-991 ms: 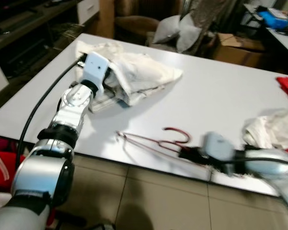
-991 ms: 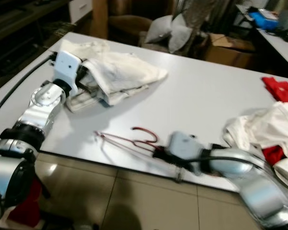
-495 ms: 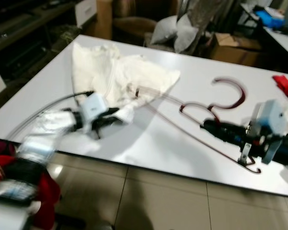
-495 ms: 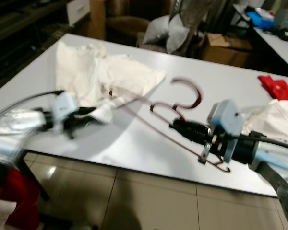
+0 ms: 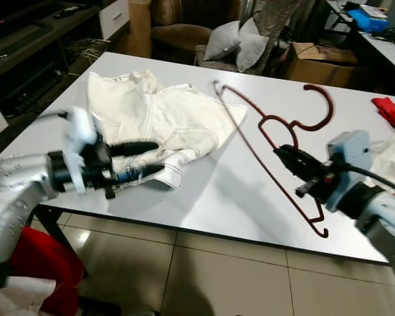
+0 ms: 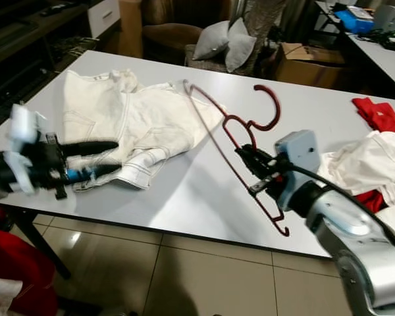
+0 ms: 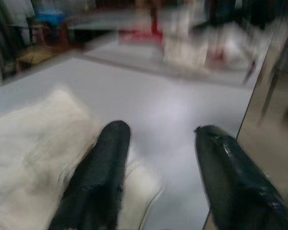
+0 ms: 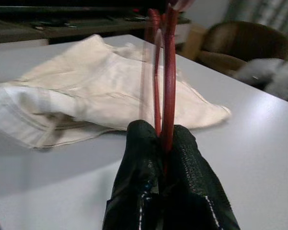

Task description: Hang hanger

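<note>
A dark red wire hanger [image 5: 270, 125] is held tilted above the white table [image 5: 217, 191], its hook [image 5: 319, 105] toward the far side. My right gripper [image 5: 284, 157] is shut on the hanger's wire near the neck; the right wrist view shows both fingers pinching the hanger [image 8: 168, 72]. A cream white garment [image 5: 158, 115] lies spread on the table's left half. My left gripper [image 5: 159, 157] is open and level at the garment's near edge, one finger [image 7: 103, 163] over the cloth [image 7: 33, 158], nothing between its fingers.
A pile of white clothes [image 6: 368, 164] and a red cloth [image 5: 392, 112] lie at the table's right end. Grey cushions on an armchair [image 5: 237, 43] and a cardboard box [image 5: 316, 56] stand behind the table. Red fabric [image 5: 39, 263] sits on the floor at my left.
My right gripper has lifted the hanger from the table's front edge and raised it over the table. My left gripper has come off the garment and now stands open at its near edge.
</note>
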Available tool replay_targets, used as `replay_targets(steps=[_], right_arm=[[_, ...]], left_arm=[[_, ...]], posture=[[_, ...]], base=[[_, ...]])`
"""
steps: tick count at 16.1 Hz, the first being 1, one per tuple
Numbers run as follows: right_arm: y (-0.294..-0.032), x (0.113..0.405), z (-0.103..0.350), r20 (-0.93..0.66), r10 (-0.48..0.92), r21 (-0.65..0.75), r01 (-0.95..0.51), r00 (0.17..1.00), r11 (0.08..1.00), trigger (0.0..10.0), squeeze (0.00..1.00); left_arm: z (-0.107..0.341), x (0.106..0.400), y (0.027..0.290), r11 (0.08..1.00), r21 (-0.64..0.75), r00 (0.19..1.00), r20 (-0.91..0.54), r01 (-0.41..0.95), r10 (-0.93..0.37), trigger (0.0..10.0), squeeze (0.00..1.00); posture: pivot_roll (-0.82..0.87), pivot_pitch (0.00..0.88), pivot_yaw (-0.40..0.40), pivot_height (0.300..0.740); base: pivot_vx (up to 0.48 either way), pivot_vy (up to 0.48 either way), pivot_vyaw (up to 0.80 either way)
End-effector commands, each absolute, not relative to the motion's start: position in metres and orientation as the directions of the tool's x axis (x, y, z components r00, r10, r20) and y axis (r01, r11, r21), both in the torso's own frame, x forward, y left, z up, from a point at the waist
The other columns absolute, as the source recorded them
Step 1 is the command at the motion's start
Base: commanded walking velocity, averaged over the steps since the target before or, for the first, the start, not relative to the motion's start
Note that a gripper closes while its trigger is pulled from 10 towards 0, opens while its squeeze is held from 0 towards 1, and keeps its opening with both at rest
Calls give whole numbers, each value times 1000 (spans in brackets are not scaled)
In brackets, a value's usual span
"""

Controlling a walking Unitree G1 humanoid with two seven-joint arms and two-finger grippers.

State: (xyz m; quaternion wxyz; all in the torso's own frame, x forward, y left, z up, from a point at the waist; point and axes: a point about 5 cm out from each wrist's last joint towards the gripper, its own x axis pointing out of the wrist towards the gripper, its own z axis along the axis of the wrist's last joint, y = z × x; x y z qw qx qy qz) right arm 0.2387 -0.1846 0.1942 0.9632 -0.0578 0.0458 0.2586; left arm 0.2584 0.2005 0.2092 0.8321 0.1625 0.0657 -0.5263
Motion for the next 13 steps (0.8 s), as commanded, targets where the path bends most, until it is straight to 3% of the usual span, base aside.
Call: replay_targets(steps=[1,3,4,5,6,8,11,12,13], right_arm=[[-184,244,193,-121,450,-82,-461,885,883,10000,0],[-178,247,193,-69,428,0,-429,901,904,10000,0],[-177,248,194,-55,421,23,-420,905,907,10000,0],[-176,250,194,-38,404,55,-402,914,914,10000,0],[-175,251,195,-29,394,58,-392,919,918,10000,0],[-172,253,195,-16,333,80,-331,943,940,10000,0],[-160,251,178,-62,250,127,-241,966,962,10000,0],[-152,250,173,-74,253,169,-238,965,956,10000,0],[-149,249,172,-80,256,173,-240,963,955,10000,0]], left_arm=[[202,257,199,347,282,437,-387,894,-812,10000,1000],[218,258,190,453,184,484,-203,872,-851,10000,1000],[226,262,188,524,169,544,-105,835,-832,10000,1000],[230,273,187,660,154,664,29,736,-747,10000,1000],[227,280,188,723,134,723,54,678,-688,10000,1000],[210,290,181,797,146,799,59,586,-598,10000,1000],[169,312,145,842,69,845,-18,535,-535,10000,992],[139,317,134,827,107,829,-176,552,-531,10000,1000],[127,316,132,810,136,813,-234,570,-533,10000,1000]], posture=[[37,0,-53,740],[46,0,-60,740],[60,0,-65,740],[60,0,-61,740],[57,0,-54,740],[39,17,-43,740],[34,43,-46,740],[24,52,-39,740],[24,52,-39,740]], base=[[0,0,0],[0,0,0],[0,0,0],[0,0,0],[0,0,0],[0,0,0],[0,0,0],[0,0,0],[0,0,0]])
